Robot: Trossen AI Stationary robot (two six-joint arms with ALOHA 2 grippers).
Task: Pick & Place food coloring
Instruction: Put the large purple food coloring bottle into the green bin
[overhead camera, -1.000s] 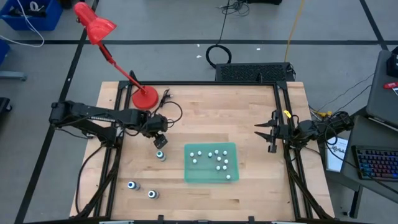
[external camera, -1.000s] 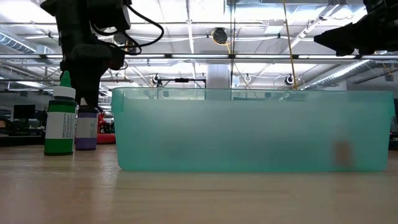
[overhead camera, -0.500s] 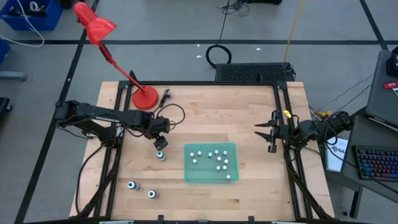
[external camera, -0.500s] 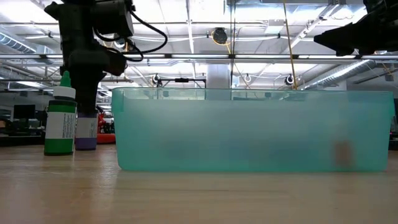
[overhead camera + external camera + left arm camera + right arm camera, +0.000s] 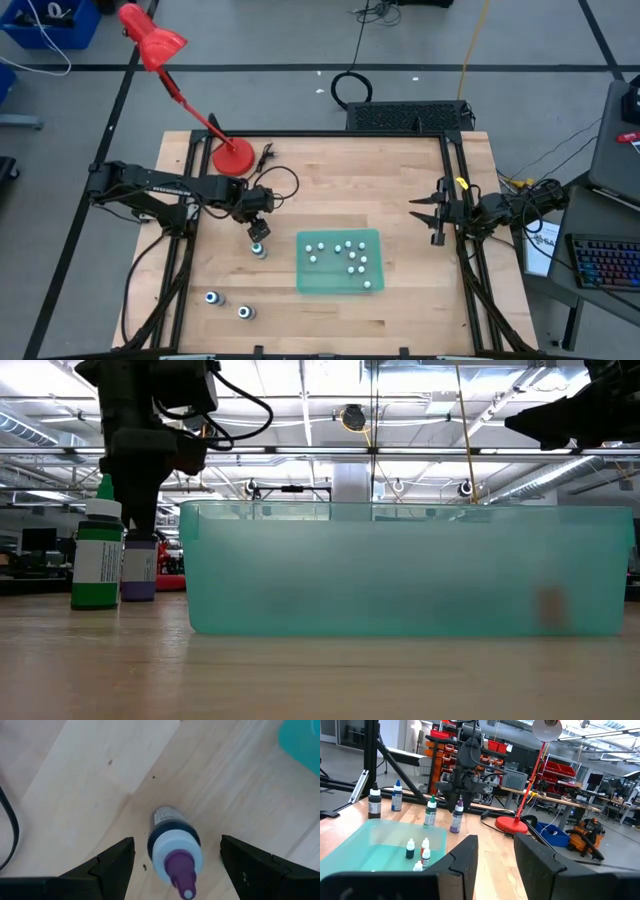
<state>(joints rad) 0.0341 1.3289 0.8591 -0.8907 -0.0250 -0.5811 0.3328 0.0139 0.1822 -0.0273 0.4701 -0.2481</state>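
A purple-topped food coloring bottle (image 5: 175,851) stands upright on the wooden table, left of the teal tray (image 5: 338,285). A green bottle (image 5: 97,555) stands beside the purple one (image 5: 138,568). My left gripper (image 5: 176,841) points down over the purple bottle, open. Its fingers stand on either side of the bottle's cap without touching it. Several tiny bottles (image 5: 345,255) lie in the tray. Two more bottles (image 5: 212,297) (image 5: 244,312) stand near the front left. My right gripper (image 5: 432,220) waits open at the table's right edge.
A red desk lamp stands on its base (image 5: 232,157) at the far left, with a black cable (image 5: 275,185) looping beside my left arm. The tray's tall wall (image 5: 400,570) fills the middle of the low view. Bare wood lies between the tray and my right gripper.
My left gripper has turned a little about its own axis while staying in place over the purple-topped bottle. Its fingers have kept the same gap, and the bottles have not moved.
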